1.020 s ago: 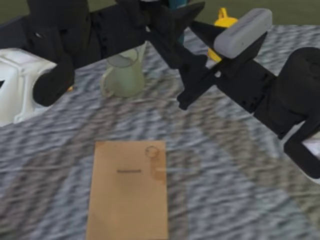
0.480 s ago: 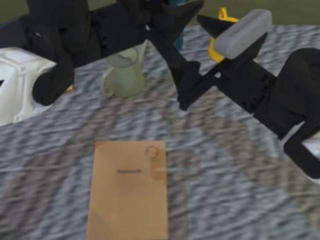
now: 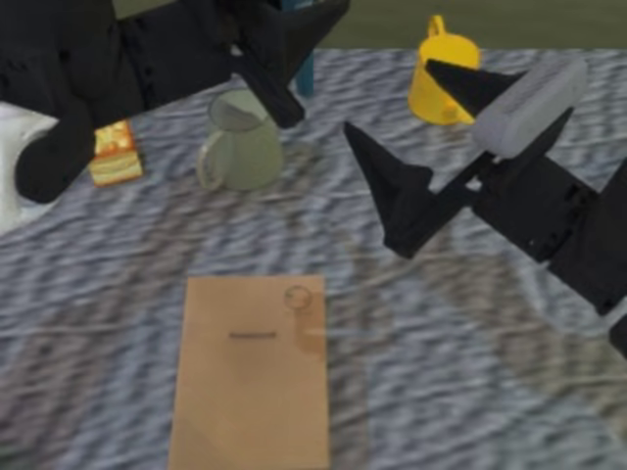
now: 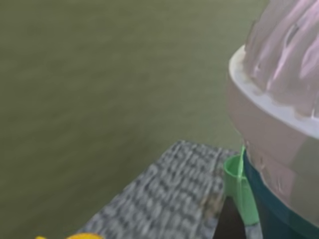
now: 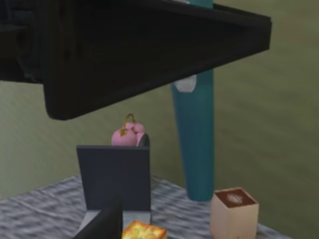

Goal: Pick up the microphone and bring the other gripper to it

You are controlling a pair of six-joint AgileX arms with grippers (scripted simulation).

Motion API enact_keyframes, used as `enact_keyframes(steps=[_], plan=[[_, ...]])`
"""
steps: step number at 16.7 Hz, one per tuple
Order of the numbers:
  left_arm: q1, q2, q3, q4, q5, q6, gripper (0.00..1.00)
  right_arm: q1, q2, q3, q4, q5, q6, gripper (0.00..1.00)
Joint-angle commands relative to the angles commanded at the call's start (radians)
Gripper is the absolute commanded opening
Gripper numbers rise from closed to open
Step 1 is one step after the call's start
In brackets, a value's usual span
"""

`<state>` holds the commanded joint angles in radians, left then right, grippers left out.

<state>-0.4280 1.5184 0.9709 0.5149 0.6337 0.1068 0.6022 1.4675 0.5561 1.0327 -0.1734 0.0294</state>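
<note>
The microphone (image 3: 306, 76) shows as a slim teal handle hanging below my left gripper (image 3: 312, 61), which is shut on it at the far edge of the table. The left wrist view has its white-grey head (image 4: 279, 99) very close, with one black fingertip (image 4: 228, 224) beside the teal handle. My right gripper (image 3: 387, 95), topped by a light grey bar, hovers to the right of the microphone with its pointed fingers spread wide and nothing between them. Seen from the right wrist, the teal handle (image 5: 195, 144) with its white button hangs behind the left arm's big black finger (image 5: 149, 50).
A pale green watering can (image 3: 240, 147) stands under the left arm and a yellow one (image 3: 441, 78) at the back right. A brown book (image 3: 253, 377) lies at the front. An orange block (image 3: 116, 155) sits at the left. A dark box (image 5: 113, 177) and a beige carton (image 5: 234, 213) stand farther back.
My left gripper has pulled back to the left with the microphone. My right gripper has shifted right, so the two grippers that overlapped are now apart.
</note>
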Motion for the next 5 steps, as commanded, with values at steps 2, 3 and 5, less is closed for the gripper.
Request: enact_keyframes(steps=[2, 3, 5], plan=[[0.043, -0.021, -0.019, -0.003, 0.036, 0.001, 0.0, -0.008, -0.069, -0.074, 0.005, -0.014, 0.002, 1.0], [0.057, -0.028, -0.026, -0.004, 0.048, 0.002, 0.0, -0.011, -0.09, -0.095, 0.008, -0.019, 0.003, 1.0], [0.067, -0.032, -0.03, -0.004, 0.057, 0.002, 0.0, -0.012, -0.102, -0.107, 0.01, -0.022, 0.003, 1.0]])
